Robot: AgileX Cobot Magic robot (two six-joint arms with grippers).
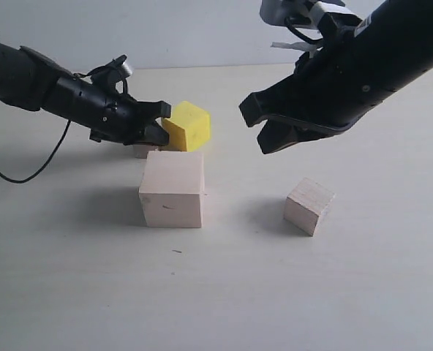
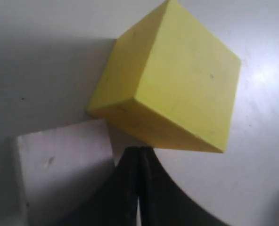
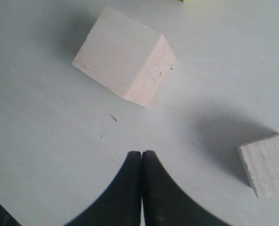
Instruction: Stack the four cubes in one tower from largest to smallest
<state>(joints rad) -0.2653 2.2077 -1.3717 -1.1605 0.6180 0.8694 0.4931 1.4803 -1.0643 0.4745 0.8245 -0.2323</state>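
**Four bare blocks, nothing stacked, both grippers shut**

The large pale bare-wood cube (image 1: 172,189) stands alone on the pale tabletop (image 1: 363,292), near the middle. The bright yellow cube (image 1: 188,126) lies just behind it, turned corner-on. The small pale wood cube (image 1: 144,151) sits beside the yellow one, half hidden behind the large cube. The medium pale wood cube (image 1: 309,205) rests well apart on the right side, also turned at an angle.

All four look rigid, light and dry. Their flat, hard faces should take a firm pinch without harm, though smooth paint on the yellow cube may slip more readily than raw wood. The safest hold is probably across two opposite flat faces, near mid-height and square to them. Since the yellow and medium cubes sit skewed, the wrist would likely need turning to match.

The left gripper (image 2: 138,150) reaches in low and at a slant. Its jaws are pressed fully together and hold nothing, with the tips at the yellow cube's lower edge, touching or just beside it. The right gripper (image 3: 142,154) hangs above the table between the large and medium cubes, angled downward. Its jaws are likewise closed and empty.
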